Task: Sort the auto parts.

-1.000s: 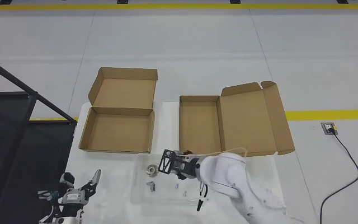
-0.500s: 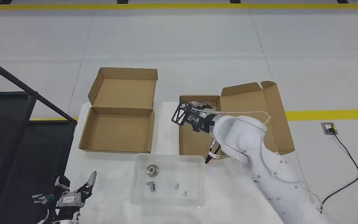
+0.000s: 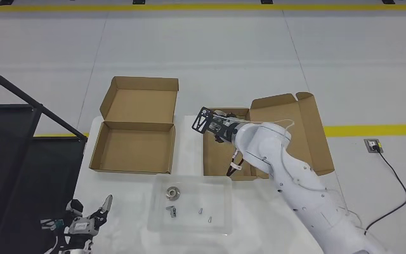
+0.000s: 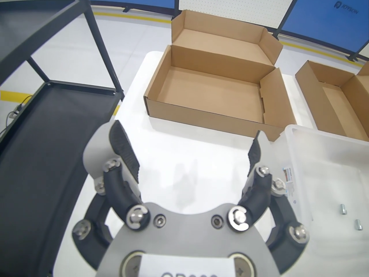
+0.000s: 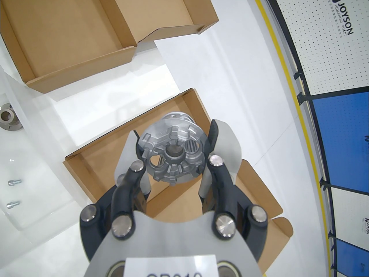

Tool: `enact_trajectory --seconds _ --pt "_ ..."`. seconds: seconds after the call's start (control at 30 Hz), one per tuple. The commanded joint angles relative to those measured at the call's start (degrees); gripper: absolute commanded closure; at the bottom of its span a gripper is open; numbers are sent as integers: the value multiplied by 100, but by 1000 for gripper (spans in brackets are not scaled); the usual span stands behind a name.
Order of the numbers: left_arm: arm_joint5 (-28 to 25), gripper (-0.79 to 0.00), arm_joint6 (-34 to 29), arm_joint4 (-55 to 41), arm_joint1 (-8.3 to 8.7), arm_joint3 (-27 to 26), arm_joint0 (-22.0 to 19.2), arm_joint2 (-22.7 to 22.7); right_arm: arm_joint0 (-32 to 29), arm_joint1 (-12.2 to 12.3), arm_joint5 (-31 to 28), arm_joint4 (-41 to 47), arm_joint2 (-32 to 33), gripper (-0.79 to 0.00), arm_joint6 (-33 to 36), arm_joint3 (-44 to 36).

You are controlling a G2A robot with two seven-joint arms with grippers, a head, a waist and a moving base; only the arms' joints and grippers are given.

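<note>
The round metal hub (image 5: pixel 173 152) sits pinched in our right pincer (image 5: pixel 175 134), above a corner of the right cardboard box (image 5: pixel 95 157). From the top, we see a clear tray (image 3: pixel 216 197) holding a flange (image 3: pixel 172 192) and bolts (image 3: pixel 200 211). Our left pincer (image 4: pixel 187 145) hangs spread over the table (image 4: pixel 161 134), beside that tray.

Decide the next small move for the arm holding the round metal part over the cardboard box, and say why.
Probably lower the right gripper a little toward the floor of the right-hand box, then open it. The round metal part is clamped between its fingers and seems to hang above the box floor, close to a wall, so dropping it from here could bounce it out.
</note>
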Motion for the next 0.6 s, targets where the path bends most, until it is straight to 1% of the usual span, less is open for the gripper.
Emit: enact_trajectory --seconds 0.0,0.1,0.2,0.37,0.57 --pt "4 -785 7 0 0 0 2 -2 -25 -1 11 7 -8 0 -23 15" --pt "4 -785 7 0 0 0 2 -2 -36 -58 139 155 -97 0 -122 433" --pt "4 -785 7 0 0 0 2 -2 236 -191 237 425 -291 0 -148 1143" --pt "4 -785 7 0 0 0 2 -2 787 -496 493 855 -668 0 -277 2685" --pt "4 -785 7 0 0 0 2 -2 1284 -888 781 1350 -974 0 -678 4267"
